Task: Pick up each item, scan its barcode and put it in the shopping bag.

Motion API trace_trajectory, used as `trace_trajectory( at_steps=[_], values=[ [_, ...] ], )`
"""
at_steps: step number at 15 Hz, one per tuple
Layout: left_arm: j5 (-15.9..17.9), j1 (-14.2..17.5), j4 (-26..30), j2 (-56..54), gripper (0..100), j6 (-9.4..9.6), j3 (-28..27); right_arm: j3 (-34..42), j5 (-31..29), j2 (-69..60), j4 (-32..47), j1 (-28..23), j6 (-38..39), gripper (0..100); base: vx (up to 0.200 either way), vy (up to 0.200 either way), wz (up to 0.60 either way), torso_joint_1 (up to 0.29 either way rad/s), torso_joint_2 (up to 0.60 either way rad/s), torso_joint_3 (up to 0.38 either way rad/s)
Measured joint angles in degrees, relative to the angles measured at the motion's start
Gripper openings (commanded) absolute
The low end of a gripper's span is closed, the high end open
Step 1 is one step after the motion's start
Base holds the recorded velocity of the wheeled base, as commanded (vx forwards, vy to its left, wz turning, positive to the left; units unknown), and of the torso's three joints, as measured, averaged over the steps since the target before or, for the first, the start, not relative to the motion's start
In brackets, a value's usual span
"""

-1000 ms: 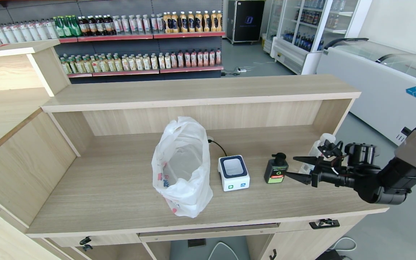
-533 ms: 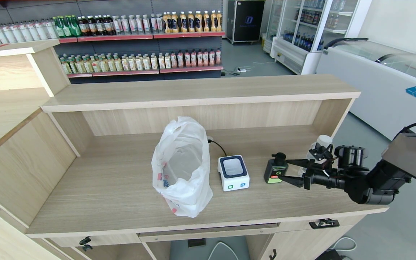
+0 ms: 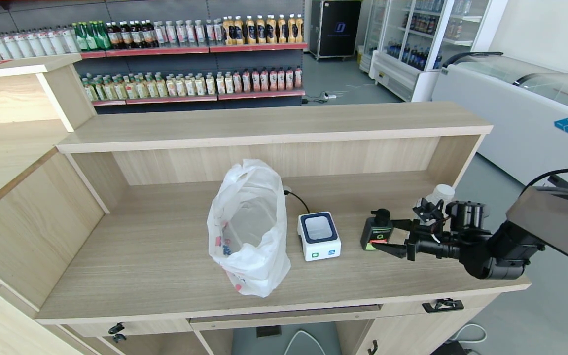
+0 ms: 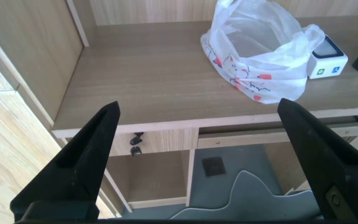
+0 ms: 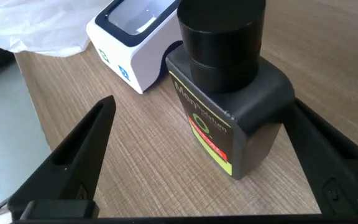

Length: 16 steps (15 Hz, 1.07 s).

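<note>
A: Your right gripper (image 3: 383, 233) sits right of centre in the head view, low over the counter (image 3: 156, 256). Its fingers (image 5: 73, 162) are spread wide, one on each side of the dark bottle (image 3: 376, 231).

B: Are you touching it yet?

A: No. In the right wrist view you can see a gap between the bottle and the left finger. The bottle stands upright, just right of the white scanner (image 3: 318, 235). The shopping bag (image 3: 249, 227) stands open at centre frame, just left of the scanner.

B: And your left gripper (image 4: 197, 107)?

A: Its fingers are spread too, with nothing between them. It hangs off the counter's front edge. A white-capped bottle (image 3: 434, 197) stands behind your right gripper.
</note>
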<state>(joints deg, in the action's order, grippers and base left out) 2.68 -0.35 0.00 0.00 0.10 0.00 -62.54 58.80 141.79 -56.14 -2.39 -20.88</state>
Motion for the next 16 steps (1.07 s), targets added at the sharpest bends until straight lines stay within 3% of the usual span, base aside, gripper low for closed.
trace_trajectory(
  at_steps=[1, 2, 11, 16],
  values=[
    [0.0, 0.0, 0.0, 0.0, 100, 0.00, 0.0, -0.3, 0.5, 0.2, 0.0, 0.1, 0.0, 100, 0.000, 0.000, 0.00, 0.000, 0.00, 0.000],
    [0.0, 0.0, 0.0, 0.0, 100, -0.02, 0.0, -0.6, 1.1, 0.5, 0.0, 0.2, 0.0, 0, 0.000, 0.000, 0.00, 0.000, 0.00, 0.000],
    [0.0, 0.0, 0.0, 0.0, 100, 0.00, 0.0, -0.2, 1.7, -0.1, 0.0, 0.2, -0.4, 0, 0.000, 0.000, 0.00, 0.000, 0.00, 0.000],
    [0.0, 0.0, 0.0, 0.0, 100, 0.00, 0.0, 5.2, 1.7, -11.3, 0.9, -0.6, -0.6, 0, 0.000, 0.000, 0.00, 0.000, 0.00, 0.000]
  ],
)
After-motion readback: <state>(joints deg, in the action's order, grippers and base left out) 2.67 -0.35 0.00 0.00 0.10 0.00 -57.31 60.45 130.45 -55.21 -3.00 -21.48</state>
